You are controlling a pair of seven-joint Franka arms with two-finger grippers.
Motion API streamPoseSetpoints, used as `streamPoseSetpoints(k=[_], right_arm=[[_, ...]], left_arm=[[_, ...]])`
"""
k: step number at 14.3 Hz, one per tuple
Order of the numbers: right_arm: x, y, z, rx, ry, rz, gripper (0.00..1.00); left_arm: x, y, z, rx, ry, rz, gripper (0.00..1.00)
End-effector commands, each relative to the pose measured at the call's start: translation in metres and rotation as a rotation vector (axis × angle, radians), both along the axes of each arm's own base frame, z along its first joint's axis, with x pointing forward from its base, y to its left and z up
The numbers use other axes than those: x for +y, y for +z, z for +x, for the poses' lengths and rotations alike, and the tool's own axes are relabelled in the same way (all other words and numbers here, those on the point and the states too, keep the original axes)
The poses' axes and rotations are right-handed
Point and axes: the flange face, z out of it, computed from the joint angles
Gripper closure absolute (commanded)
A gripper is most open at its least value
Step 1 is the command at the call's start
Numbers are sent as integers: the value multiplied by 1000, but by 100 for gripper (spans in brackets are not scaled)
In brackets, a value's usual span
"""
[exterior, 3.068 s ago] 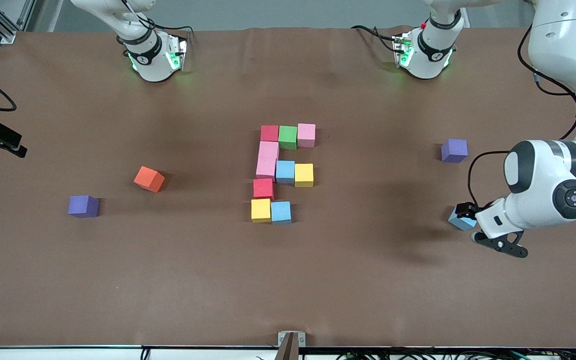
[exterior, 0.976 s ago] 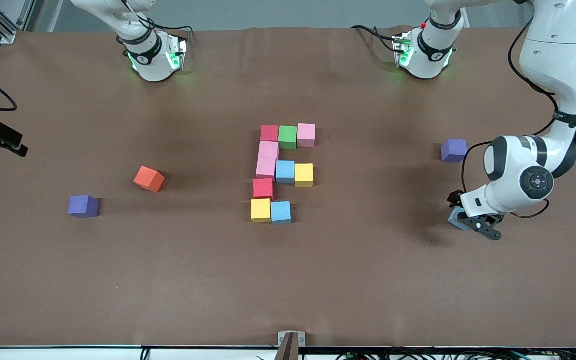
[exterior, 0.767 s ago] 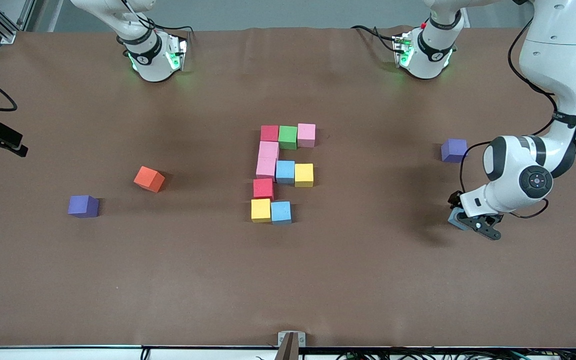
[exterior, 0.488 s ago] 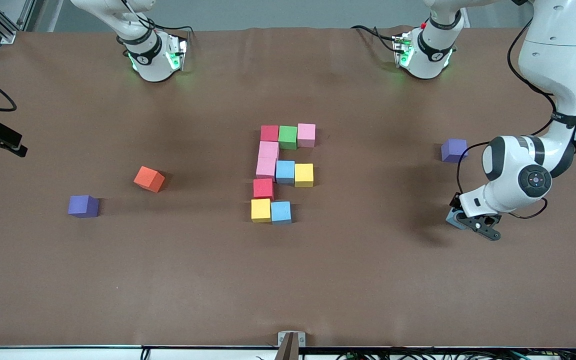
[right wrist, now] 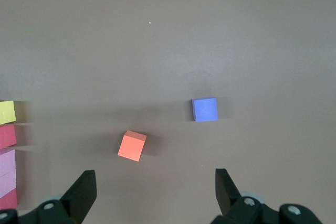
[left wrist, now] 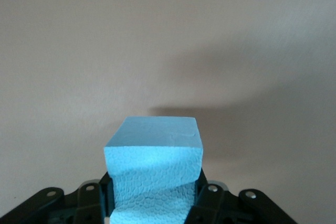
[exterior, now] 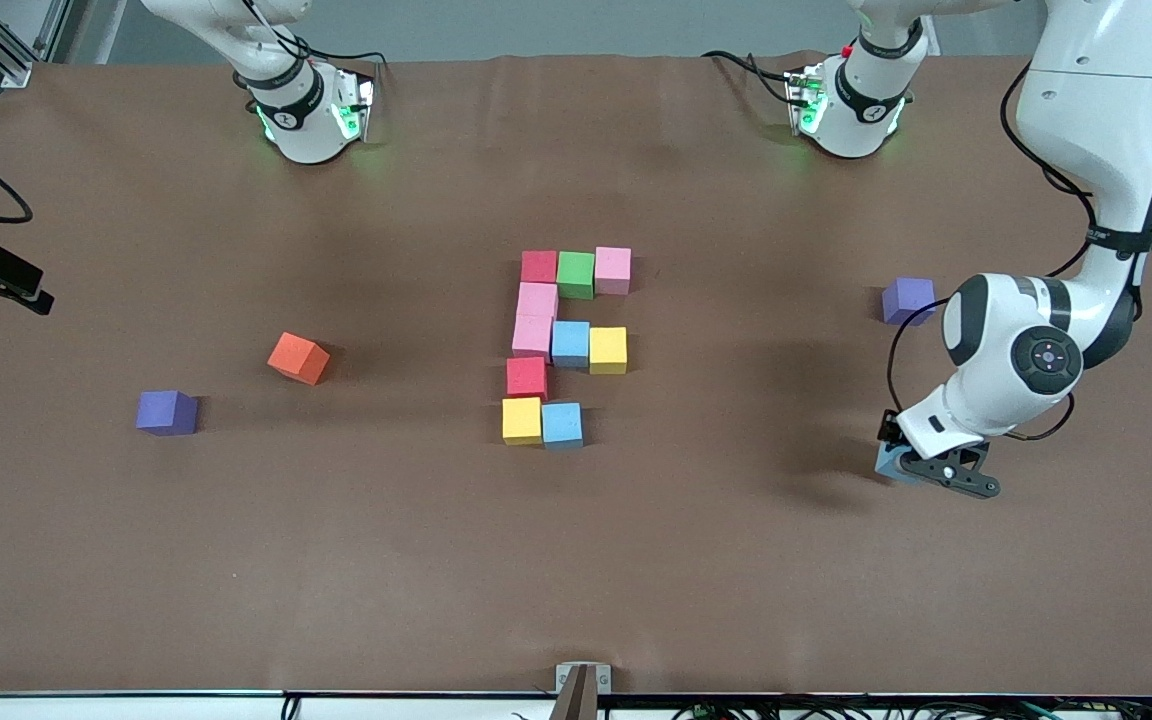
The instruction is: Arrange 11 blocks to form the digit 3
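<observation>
My left gripper point(exterior: 911, 466) is shut on a light blue block point(exterior: 889, 462), held just above the table at the left arm's end. In the left wrist view the block point(left wrist: 155, 163) sits squeezed between the black fingers point(left wrist: 210, 203), its shadow on the table below. In the middle of the table lies the digit 3 point(exterior: 566, 345), a figure of several touching blocks: a red point(exterior: 539, 266), green point(exterior: 576, 273) and pink point(exterior: 613, 269) row, two pinks, a blue and yellow row, a red, then yellow point(exterior: 522, 420) and blue point(exterior: 562, 424). My right gripper point(right wrist: 155, 187) hangs open high over the table.
An orange cube point(exterior: 298, 358) and a purple cube point(exterior: 166, 412) lie toward the right arm's end; the right wrist view shows the orange cube point(right wrist: 132, 146) and the purple cube point(right wrist: 205, 109) too. Another purple cube point(exterior: 908, 300) sits near the left arm's elbow.
My left gripper came down around the light blue block, shut on it and has lifted it a little off the table. The right arm has not moved.
</observation>
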Motion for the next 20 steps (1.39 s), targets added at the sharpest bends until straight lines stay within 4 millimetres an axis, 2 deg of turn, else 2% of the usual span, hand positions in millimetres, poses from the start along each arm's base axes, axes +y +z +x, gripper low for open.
streamPoseSetpoints(k=[1, 4, 5, 6, 8, 9, 10, 11, 13, 16, 18, 20], right_arm=[[-2, 5, -6, -11, -12, -2, 0], [-2, 5, -6, -12, -14, -2, 0], [-2, 6, -5, -20, -14, -3, 0], [-3, 6, -5, -20, -14, -3, 0], [-2, 6, -5, -21, -14, -1, 0], [-3, 6, -5, -21, -15, -3, 0], [-4, 5, -5, -18, -17, -3, 0], [-4, 6, -6, -20, -17, -1, 0], [-5, 6, -6, -20, -18, -1, 0], [-5, 6, -6, -20, -20, -1, 0], [-5, 6, -6, -20, -18, -1, 0], [-5, 5, -5, -18, -18, -1, 0]], left_arm=[[-29, 39, 13, -30, 102, -20, 88], [-84, 76, 22, -55, 275, -89, 90], [-110, 81, 19, -52, 331, -110, 94], [-136, 86, 16, -53, 414, -127, 94], [-194, 87, 7, -27, 548, -140, 94], [-212, 86, 7, -15, 629, -150, 94], [-232, 80, 6, -8, 726, -168, 94], [-255, 64, -3, 12, 821, -168, 94], [-301, 52, -11, 18, 984, -194, 94], [-337, 43, -14, 28, 1211, -250, 94], [-352, 34, -22, 38, 1291, -256, 94], [-356, 28, -24, 47, 1399, -267, 94]])
